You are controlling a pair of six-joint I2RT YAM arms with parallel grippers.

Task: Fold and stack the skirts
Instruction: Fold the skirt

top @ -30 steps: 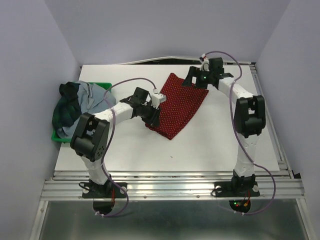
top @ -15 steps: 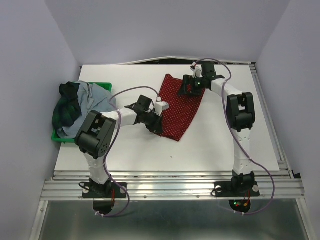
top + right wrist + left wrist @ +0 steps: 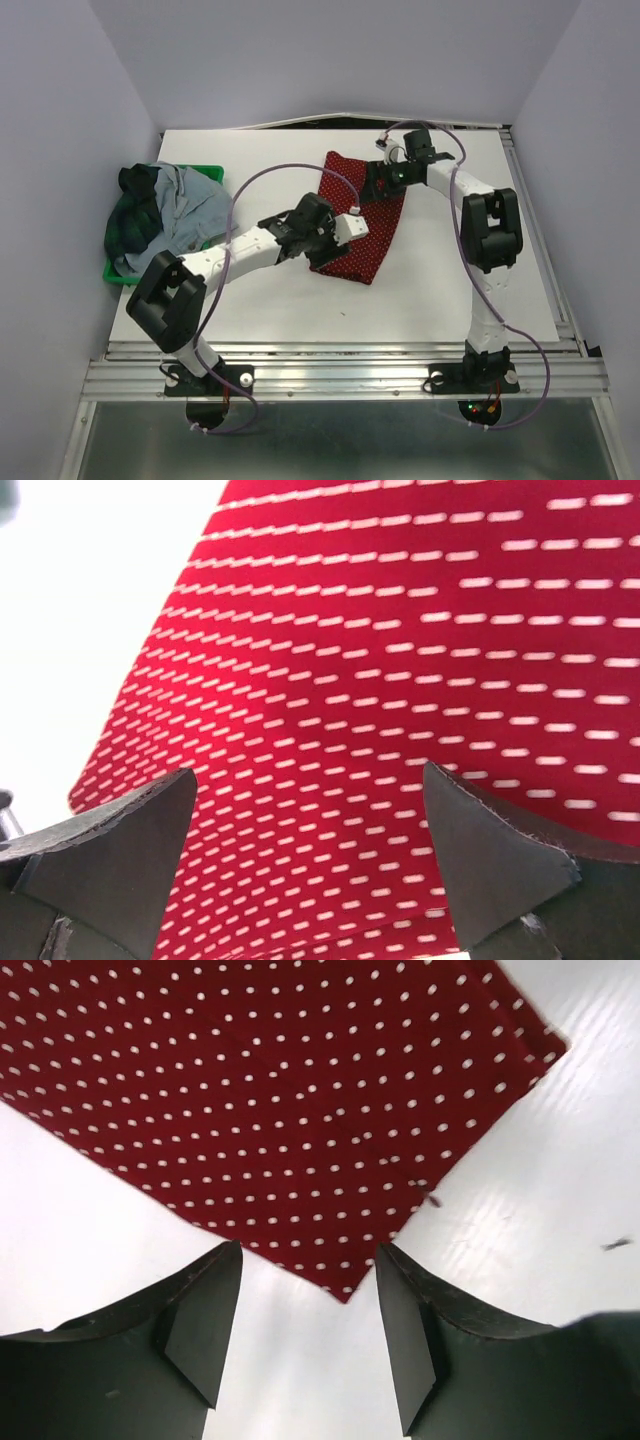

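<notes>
The dark red dotted skirt (image 3: pixel 362 222) lies folded flat on the white table (image 3: pixel 420 280), a long strip running from far centre toward the near middle. My left gripper (image 3: pixel 345 228) is open over its left edge; in the left wrist view a corner of the red skirt (image 3: pixel 300 1110) points between the open fingers (image 3: pixel 200 1330). My right gripper (image 3: pixel 378 180) is open above the skirt's far end; its view is filled with red cloth (image 3: pixel 400 680). The green plaid skirt (image 3: pixel 132 215) and the pale grey-blue skirt (image 3: pixel 188 200) lie heaped at the left.
A green plastic tray (image 3: pixel 125 275) holds the heap of two skirts at the table's left edge. Purple cables loop above both arms. Walls close in on the left, right and far sides.
The left arm has risen and turned over the skirt's left edge. The right gripper has moved left and nearer over the skirt's far end. The red skirt now looks narrower.
</notes>
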